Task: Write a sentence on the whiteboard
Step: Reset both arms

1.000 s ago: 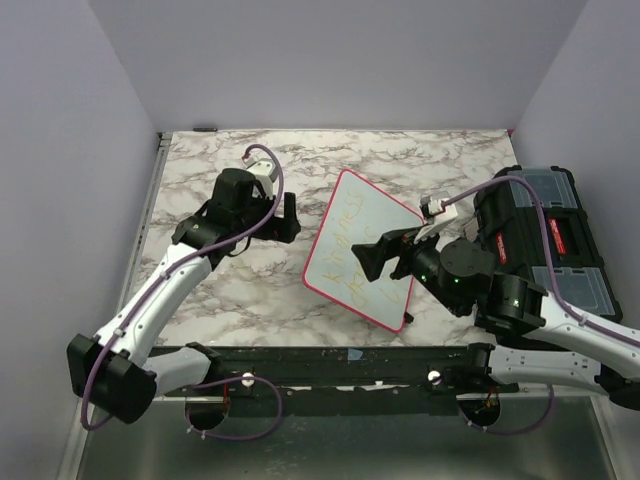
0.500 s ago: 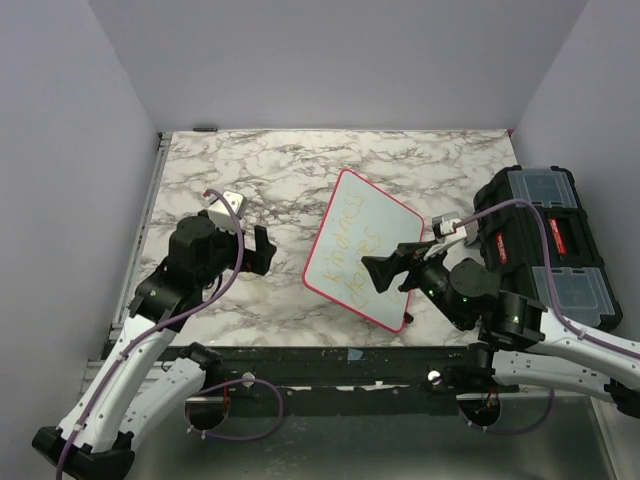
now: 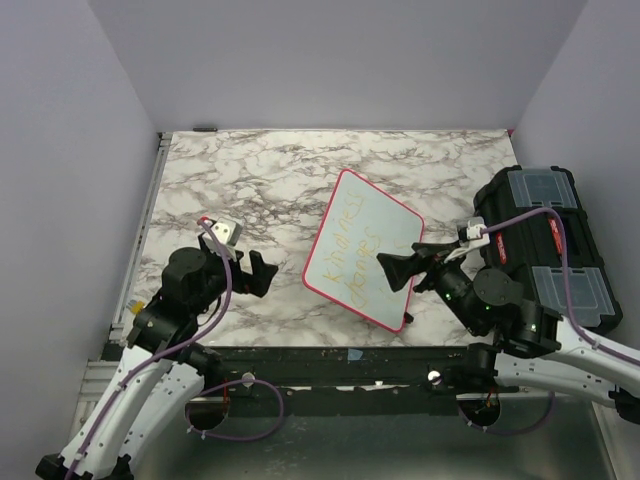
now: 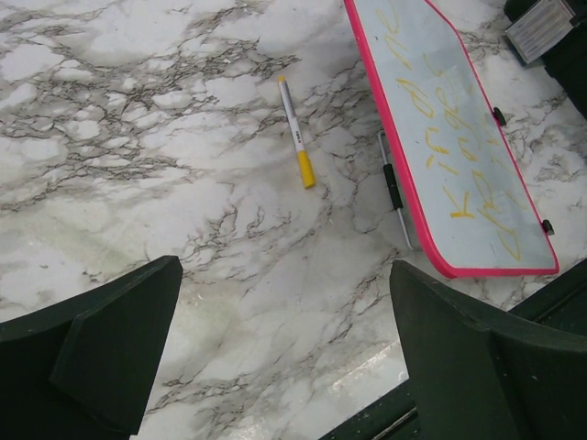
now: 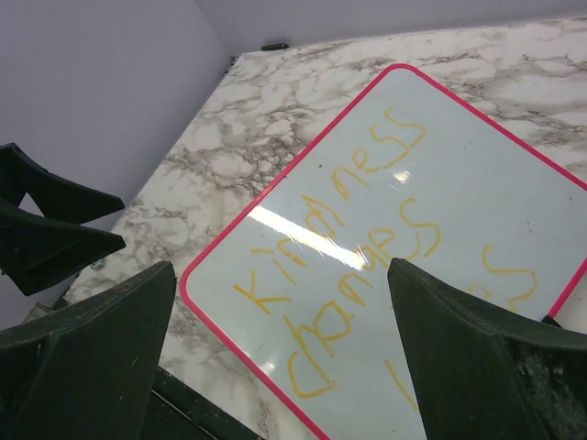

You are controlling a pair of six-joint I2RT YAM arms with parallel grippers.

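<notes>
The whiteboard [image 3: 345, 220] with its pinkish-red frame lies slanted in the middle of the marble table, its near end raised on a small wire stand [image 4: 393, 183]. The sentence [image 5: 367, 240] is in yellow marker, three lines, the first two reading "Kindness" and "changes". My right gripper [image 3: 392, 272] hovers open over the board's near right part, nothing between its fingers [image 5: 459, 357]. My left gripper [image 3: 255, 272] hangs open above bare marble left of the board [image 4: 449, 137], holding nothing. A white marker with a yellow cap [image 4: 295, 128] lies on the table beside the board's left edge.
A black toolbox [image 3: 545, 240] with clear lid compartments stands along the right side of the table. The black rail [image 3: 330, 362] runs along the near edge. Purple walls close in the back and both sides.
The left arm has drawn back from the table's middle toward the near left corner. The right arm has pulled back a little to the right. The whiteboard has not moved.
</notes>
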